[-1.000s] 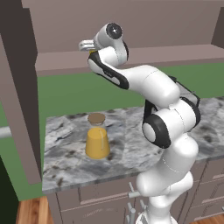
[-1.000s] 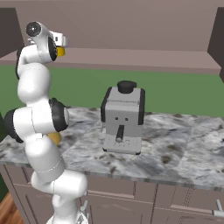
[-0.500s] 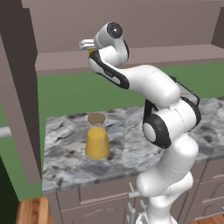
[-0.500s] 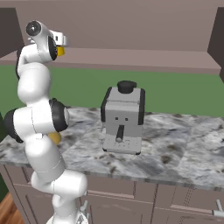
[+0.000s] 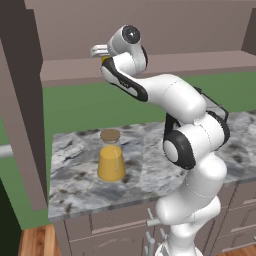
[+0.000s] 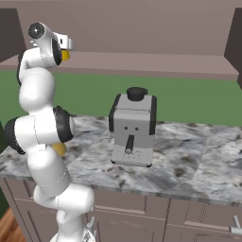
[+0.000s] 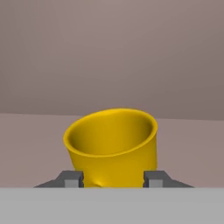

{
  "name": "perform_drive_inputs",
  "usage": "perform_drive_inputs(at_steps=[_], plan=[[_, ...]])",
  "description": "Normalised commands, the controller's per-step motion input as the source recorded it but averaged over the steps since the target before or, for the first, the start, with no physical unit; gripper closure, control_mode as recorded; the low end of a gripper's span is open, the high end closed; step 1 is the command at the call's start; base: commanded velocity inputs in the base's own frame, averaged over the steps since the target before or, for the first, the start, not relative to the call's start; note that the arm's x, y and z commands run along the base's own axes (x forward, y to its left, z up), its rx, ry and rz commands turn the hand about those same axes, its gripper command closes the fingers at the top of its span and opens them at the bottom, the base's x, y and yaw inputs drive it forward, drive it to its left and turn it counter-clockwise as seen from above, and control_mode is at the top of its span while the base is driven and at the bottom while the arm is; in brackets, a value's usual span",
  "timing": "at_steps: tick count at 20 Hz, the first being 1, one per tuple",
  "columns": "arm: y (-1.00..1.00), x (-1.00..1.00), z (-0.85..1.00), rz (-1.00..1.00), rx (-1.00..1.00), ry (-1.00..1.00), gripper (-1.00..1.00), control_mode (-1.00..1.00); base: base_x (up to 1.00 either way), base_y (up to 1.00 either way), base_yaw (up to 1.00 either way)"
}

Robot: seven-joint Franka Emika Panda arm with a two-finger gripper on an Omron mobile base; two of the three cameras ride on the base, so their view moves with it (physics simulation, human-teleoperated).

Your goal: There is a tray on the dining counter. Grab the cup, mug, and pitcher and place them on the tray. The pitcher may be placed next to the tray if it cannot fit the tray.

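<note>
- Closed on the mug (image 7: 111, 146), the tool (image 7: 113, 179) has kept the same stance as a second ago; its two fingertips (image 7: 70, 178) still sit against the yellow wall on either side, so the mug reads as grasped.
- Mug: on the raised ledge (image 5: 200, 62) behind the worktop (image 5: 145, 170), tilted in the hand view, rim toward the camera; whether it has left the ledge cannot be told.
- Meaning for the task: judged from this, the pick of the mug is at the grip stage; carrying it to the tray comes next.
- Pitcher (image 5: 111, 156): upright on the worktop, below the mug and well apart from it, near the front edge.
- Coffee machine (image 6: 133, 126): on the worktop, to the right of the mug, well apart.
- Open room: bare ledge lies around the mug; the wall rises just behind the mug, so a withdrawal toward the worktop looks clearest.
</note>
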Motion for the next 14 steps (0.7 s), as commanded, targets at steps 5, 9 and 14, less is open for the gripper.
perform_drive_inputs(at_steps=[5,9,14], plan=[[-0.04,-0.03,0.00,0.01,0.00,0.00,1.00,-1.00,0.00,0.00,0.00],[-0.11,-0.21,0.00,0.01,0.00,0.00,1.00,-1.00,0.00,0.00,0.00],[-0.21,-0.39,0.00,0.00,0.00,0.00,1.00,-1.00,0.00,0.00,0.00]])
